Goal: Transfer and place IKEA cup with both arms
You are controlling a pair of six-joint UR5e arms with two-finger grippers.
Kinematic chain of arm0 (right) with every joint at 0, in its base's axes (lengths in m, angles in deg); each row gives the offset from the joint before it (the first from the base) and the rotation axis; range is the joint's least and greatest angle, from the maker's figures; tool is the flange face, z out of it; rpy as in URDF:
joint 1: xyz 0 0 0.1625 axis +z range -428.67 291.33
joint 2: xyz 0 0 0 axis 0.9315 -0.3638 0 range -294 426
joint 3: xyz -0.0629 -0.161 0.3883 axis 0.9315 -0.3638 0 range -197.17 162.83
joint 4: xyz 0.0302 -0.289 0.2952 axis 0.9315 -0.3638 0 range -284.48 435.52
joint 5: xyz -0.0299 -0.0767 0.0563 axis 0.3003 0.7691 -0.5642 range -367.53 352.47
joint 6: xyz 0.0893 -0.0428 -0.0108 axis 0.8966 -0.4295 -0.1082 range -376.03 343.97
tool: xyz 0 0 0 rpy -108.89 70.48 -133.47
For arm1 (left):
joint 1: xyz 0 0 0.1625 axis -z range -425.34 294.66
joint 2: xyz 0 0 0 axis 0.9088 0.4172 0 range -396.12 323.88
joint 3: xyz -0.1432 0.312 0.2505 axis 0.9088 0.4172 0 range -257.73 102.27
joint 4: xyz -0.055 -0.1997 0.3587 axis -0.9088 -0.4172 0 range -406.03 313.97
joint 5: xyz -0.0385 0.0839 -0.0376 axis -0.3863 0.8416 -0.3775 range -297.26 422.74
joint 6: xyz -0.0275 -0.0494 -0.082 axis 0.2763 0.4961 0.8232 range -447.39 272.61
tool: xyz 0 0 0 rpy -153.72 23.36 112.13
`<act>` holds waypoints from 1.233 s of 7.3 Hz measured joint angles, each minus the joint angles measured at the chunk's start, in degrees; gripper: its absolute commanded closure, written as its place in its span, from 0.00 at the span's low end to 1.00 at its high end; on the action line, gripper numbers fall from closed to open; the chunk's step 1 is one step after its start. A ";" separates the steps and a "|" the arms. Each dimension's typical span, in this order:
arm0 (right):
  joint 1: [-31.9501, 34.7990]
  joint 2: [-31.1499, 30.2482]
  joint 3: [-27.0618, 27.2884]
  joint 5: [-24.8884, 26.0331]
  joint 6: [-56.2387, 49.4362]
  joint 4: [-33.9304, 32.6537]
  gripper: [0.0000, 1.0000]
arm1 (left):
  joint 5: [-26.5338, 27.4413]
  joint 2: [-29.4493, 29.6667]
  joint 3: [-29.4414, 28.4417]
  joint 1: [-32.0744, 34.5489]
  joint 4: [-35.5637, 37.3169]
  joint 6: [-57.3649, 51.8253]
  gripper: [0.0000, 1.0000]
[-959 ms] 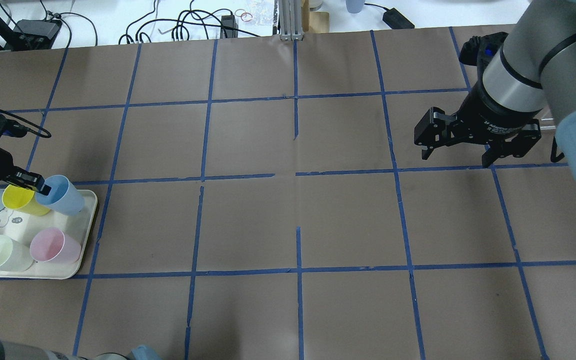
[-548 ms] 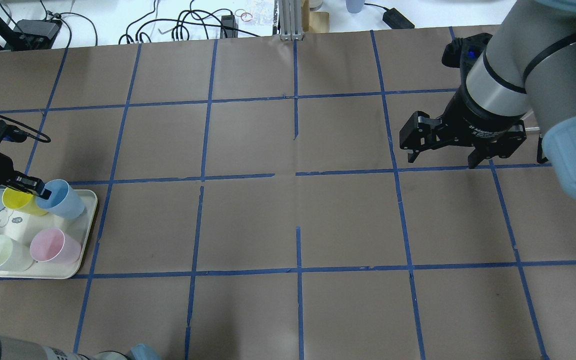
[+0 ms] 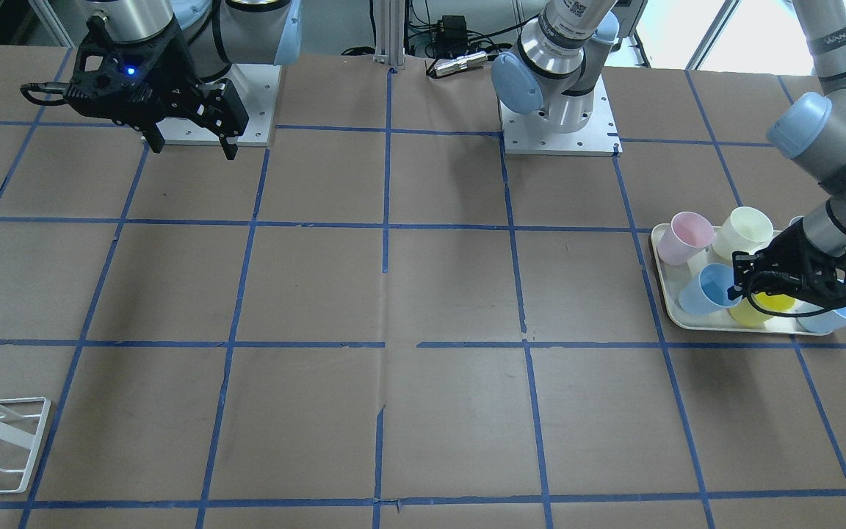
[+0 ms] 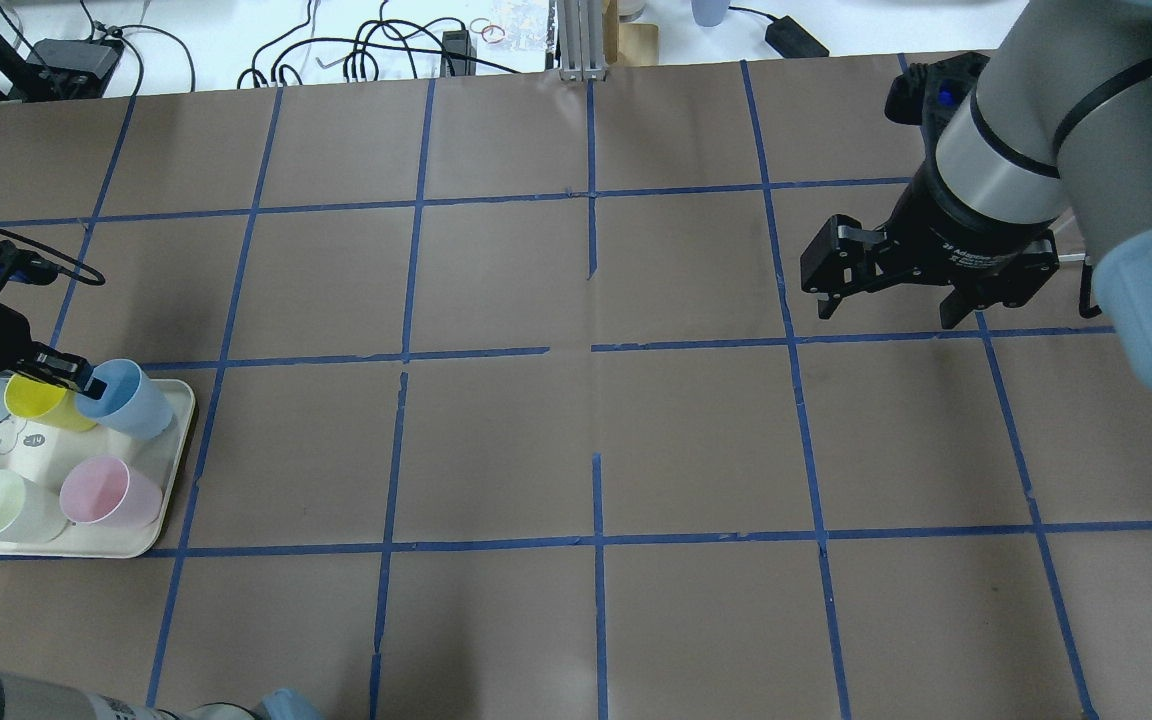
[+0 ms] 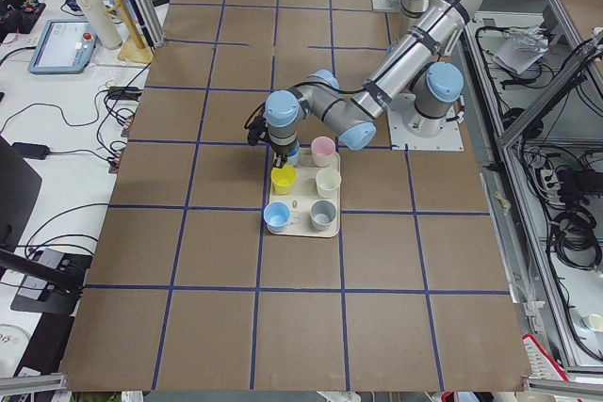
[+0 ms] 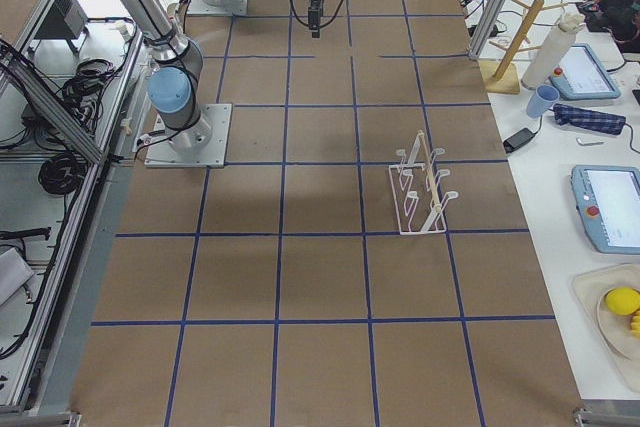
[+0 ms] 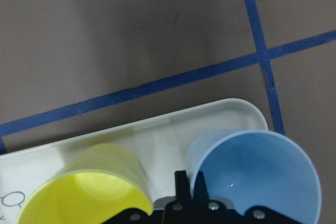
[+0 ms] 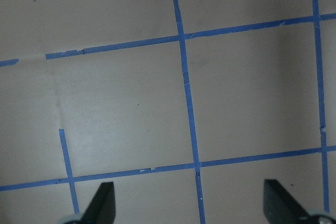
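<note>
Your left jaws pinch the blue cup point(image 4: 131, 400) by its rim, tilted at the tray point(image 4: 96, 545) corner; your right jaws gape empty above the desk point(image 4: 576, 450), likely awaiting handover.

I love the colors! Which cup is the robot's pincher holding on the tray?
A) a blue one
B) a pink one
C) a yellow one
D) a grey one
A: the left gripper is pinched on the rim of the blue cup, right beside the yellow cup.
</note>
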 measured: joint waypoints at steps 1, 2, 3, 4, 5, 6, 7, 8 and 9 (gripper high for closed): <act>-0.36 0.07 -0.02 0.09 -0.52 -0.03 0.00 | 0.00 -0.07 0.04 0.13 -0.11 0.21 1.00; -0.59 0.13 -0.06 0.12 -1.63 -0.15 0.00 | -0.02 -0.12 0.07 0.25 -0.17 0.32 1.00; -0.71 0.16 -0.09 0.13 -2.59 -0.22 0.00 | -0.05 -0.13 0.12 0.40 -0.25 0.38 1.00; -0.77 0.17 -0.11 0.12 -2.99 -0.28 0.00 | -0.07 -0.13 0.16 0.55 -0.31 0.57 1.00; -0.89 0.18 -0.12 0.06 -3.13 -0.24 0.00 | -0.08 -0.10 0.17 0.64 -0.34 0.90 1.00; -1.15 0.18 -0.12 -0.02 -3.16 -0.12 0.00 | -0.06 -0.05 0.21 0.67 -0.37 1.05 1.00; -1.57 0.18 -0.12 -0.08 -3.11 -0.03 0.00 | -0.03 0.02 0.25 0.69 -0.41 1.10 1.00; -1.91 0.18 -0.13 -0.16 -3.08 0.01 0.00 | 0.01 0.09 0.26 0.70 -0.43 1.12 1.00; -2.01 0.17 -0.13 -0.20 -3.09 0.01 0.00 | 0.04 0.13 0.26 0.70 -0.43 1.13 1.00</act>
